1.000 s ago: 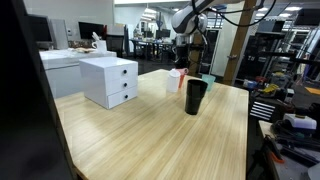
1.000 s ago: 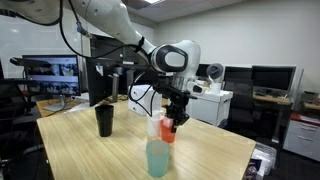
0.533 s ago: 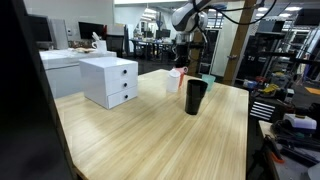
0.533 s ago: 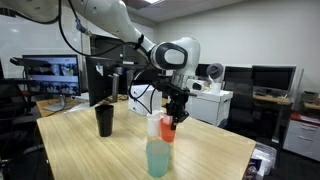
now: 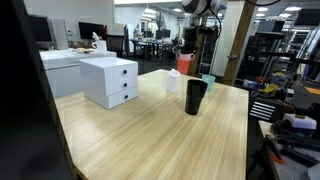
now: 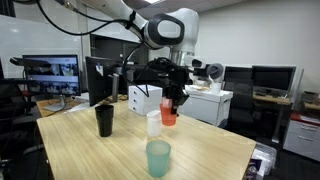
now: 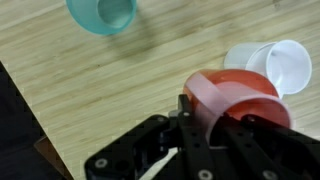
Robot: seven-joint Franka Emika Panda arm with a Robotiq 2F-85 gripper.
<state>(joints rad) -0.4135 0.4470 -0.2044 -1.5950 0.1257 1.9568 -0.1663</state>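
The jaws grip the red cup (image 6: 169, 114) by its rim, holding it in the air at frame centre, above the tabletop (image 6: 95, 155). In the wrist view its rim sits between the fingertips and overlaps the white cup (image 7: 285, 60); the teal cup (image 7: 103, 14) is cut off by the top edge.

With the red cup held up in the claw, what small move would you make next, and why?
Probably shift the claw slightly away from the white cup before lowering: the red cup hangs clear above the table, and in the wrist view its rim sits close beside the white cup's.
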